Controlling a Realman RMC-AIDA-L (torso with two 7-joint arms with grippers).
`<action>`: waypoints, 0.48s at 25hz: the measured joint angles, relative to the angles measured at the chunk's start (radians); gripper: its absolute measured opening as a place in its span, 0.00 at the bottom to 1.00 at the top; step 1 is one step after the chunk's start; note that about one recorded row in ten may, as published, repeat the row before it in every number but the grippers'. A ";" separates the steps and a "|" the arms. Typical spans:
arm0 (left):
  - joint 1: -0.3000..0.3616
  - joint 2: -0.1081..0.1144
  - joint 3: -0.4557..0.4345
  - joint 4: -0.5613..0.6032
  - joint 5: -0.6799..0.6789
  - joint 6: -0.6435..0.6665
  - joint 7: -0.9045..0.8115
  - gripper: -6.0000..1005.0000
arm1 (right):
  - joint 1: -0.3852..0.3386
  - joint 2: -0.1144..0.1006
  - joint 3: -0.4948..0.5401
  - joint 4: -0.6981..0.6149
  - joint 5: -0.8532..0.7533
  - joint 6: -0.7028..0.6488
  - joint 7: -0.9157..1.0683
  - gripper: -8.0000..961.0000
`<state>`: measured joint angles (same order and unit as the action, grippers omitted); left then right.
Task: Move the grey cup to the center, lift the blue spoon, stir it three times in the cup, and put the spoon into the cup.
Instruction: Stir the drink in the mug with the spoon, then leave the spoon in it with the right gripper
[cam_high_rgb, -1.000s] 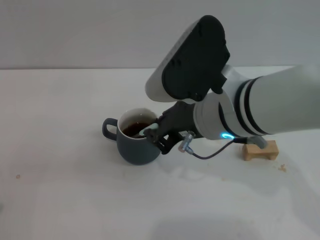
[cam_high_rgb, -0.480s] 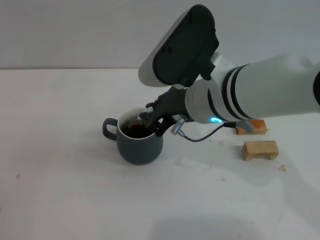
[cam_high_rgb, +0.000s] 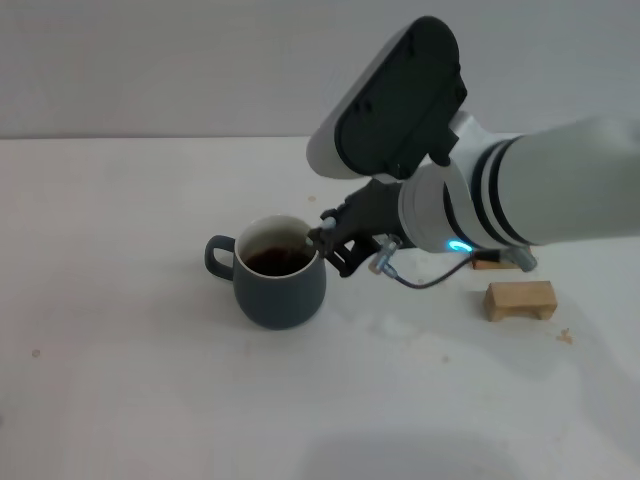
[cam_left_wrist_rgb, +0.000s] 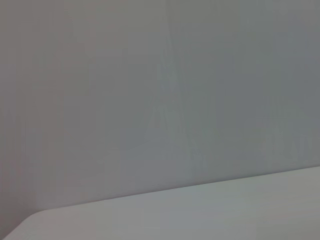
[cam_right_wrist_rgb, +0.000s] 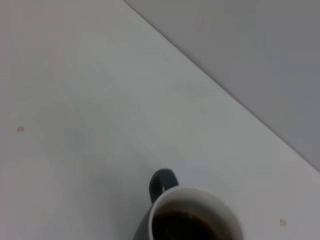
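The grey cup (cam_high_rgb: 281, 288) stands on the white table near the middle, its handle toward my left, with dark liquid inside. It also shows in the right wrist view (cam_right_wrist_rgb: 192, 220), where no fingers show. My right gripper (cam_high_rgb: 330, 243) hangs at the cup's right rim, tilted down toward it. It is shut on the blue spoon (cam_high_rgb: 304, 238), of which only a small pale bit shows at the rim. The spoon's lower end is hidden inside the cup. My left gripper is out of view; the left wrist view shows only wall and table.
A pale wooden block (cam_high_rgb: 519, 299) lies to the right of the cup. A second, orange-brown block (cam_high_rgb: 489, 263) is mostly hidden behind my right arm. Crumbs (cam_high_rgb: 565, 336) lie near the block. A cable loops under the right wrist.
My right gripper has swung with the spoon from over the back of the cup toward its right rim. The cup has not moved.
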<state>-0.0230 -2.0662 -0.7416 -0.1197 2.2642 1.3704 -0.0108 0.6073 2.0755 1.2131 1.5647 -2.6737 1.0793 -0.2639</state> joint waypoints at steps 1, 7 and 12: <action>0.000 0.000 0.001 0.000 0.000 0.000 0.000 0.00 | -0.005 0.000 -0.003 0.008 0.001 0.002 0.000 0.17; 0.000 0.000 0.002 -0.001 0.000 0.004 0.000 0.00 | -0.032 0.003 -0.021 0.047 0.006 0.011 0.006 0.17; 0.001 0.000 0.002 -0.001 0.000 0.007 0.000 0.00 | -0.046 0.004 -0.021 0.057 0.007 0.012 0.009 0.17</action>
<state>-0.0221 -2.0661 -0.7399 -0.1204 2.2641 1.3772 -0.0108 0.5613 2.0799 1.1919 1.6221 -2.6665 1.0917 -0.2549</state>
